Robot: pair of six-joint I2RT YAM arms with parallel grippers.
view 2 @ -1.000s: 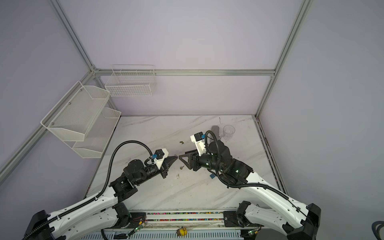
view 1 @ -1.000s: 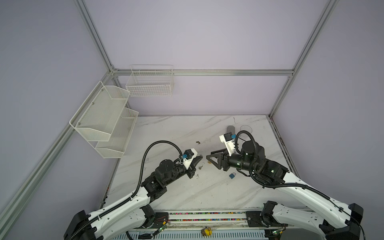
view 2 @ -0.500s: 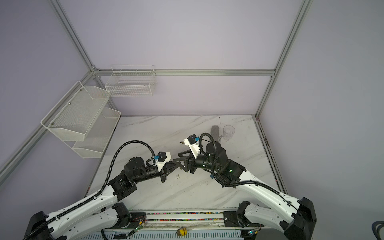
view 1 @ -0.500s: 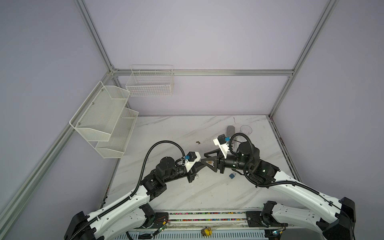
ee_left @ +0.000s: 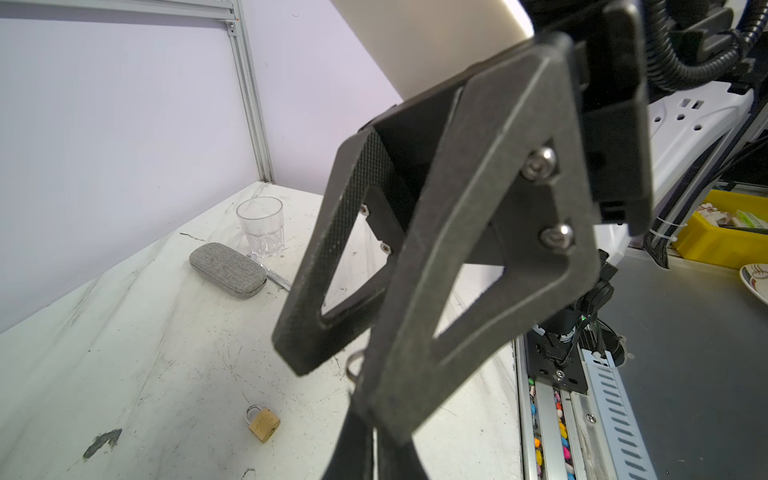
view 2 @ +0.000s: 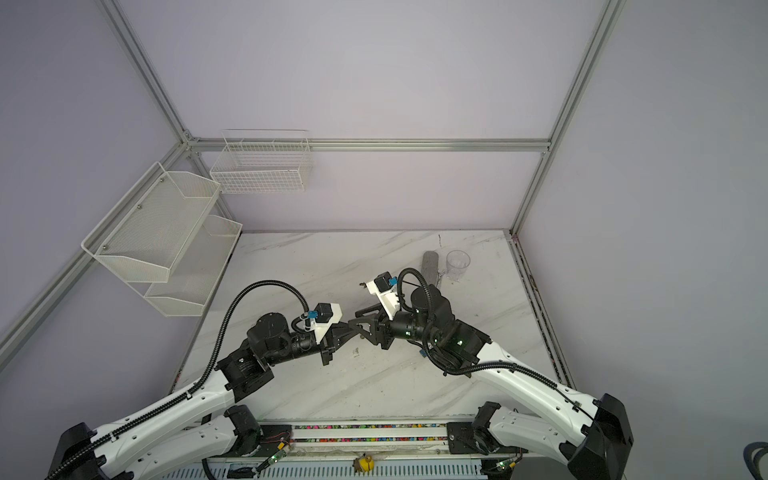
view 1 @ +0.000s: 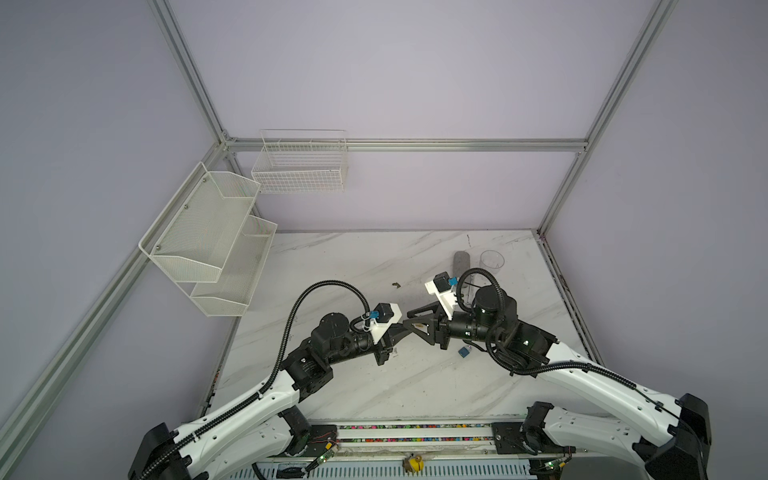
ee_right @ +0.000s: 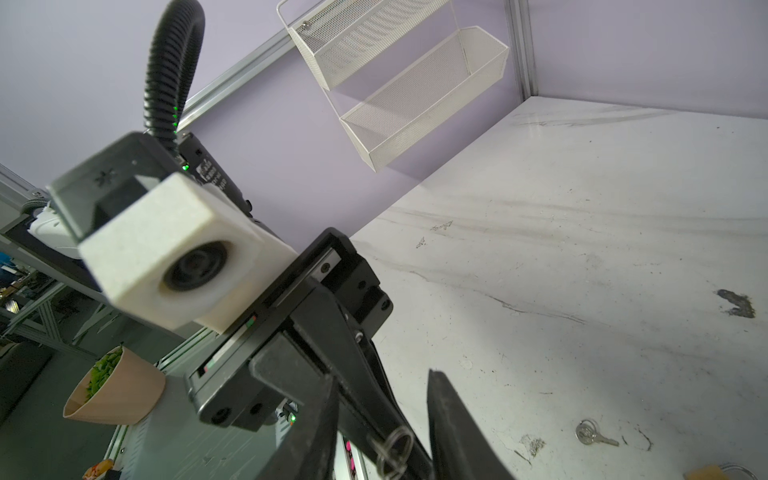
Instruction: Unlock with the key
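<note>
My left gripper (view 1: 404, 329) (view 2: 350, 327) is shut on the key, held above the table's middle. The key's metal ring (ee_right: 392, 451) (ee_left: 354, 365) hangs at the fingertips, and the blade is hidden. My right gripper (view 1: 412, 319) (view 2: 356, 319) (ee_right: 382, 380) faces it tip to tip. It is open, with its jaws on either side of the left fingers (ee_right: 357, 340) and gaps showing. A brass padlock (ee_left: 262, 424) (ee_right: 708, 473) lies flat on the table below both grippers. A second key (ee_right: 595, 435) lies loose beside it.
A grey case (view 1: 460, 262) (ee_left: 227, 270) and a clear glass (view 1: 492, 262) (ee_left: 261, 226) stand at the back right. A small blue object (view 1: 464, 352) lies under the right arm. White mesh shelves (view 1: 216, 237) and a wire basket (view 1: 300, 164) hang on the left and back walls.
The two grippers have come together over the table's middle, the left moving right with the key. The right gripper's jaws have narrowed around the left fingertips.
</note>
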